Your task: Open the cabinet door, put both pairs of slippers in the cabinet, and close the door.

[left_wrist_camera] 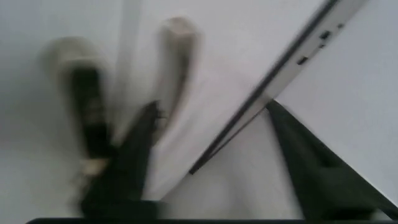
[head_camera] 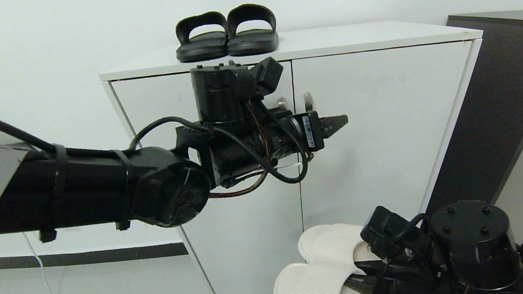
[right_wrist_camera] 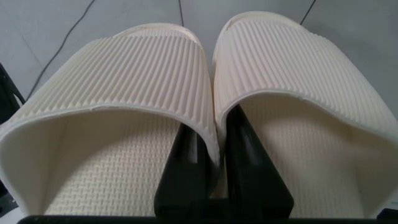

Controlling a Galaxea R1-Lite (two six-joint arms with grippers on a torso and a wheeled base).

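The white cabinet stands with both doors closed, its two metal handles side by side at the centre seam. A pair of black slippers rests on its top. My left gripper hovers in front of the doors, just right of and slightly below the handles. In the left wrist view its gripper is open, with the blurred handles close ahead. Low at the right, my right gripper is shut on the pair of white slippers. It pinches their inner straps together.
A dark grey panel leans beside the cabinet's right side. A white wall rises behind, with a grey baseboard at the lower left. A thin white cable hangs down to the floor there.
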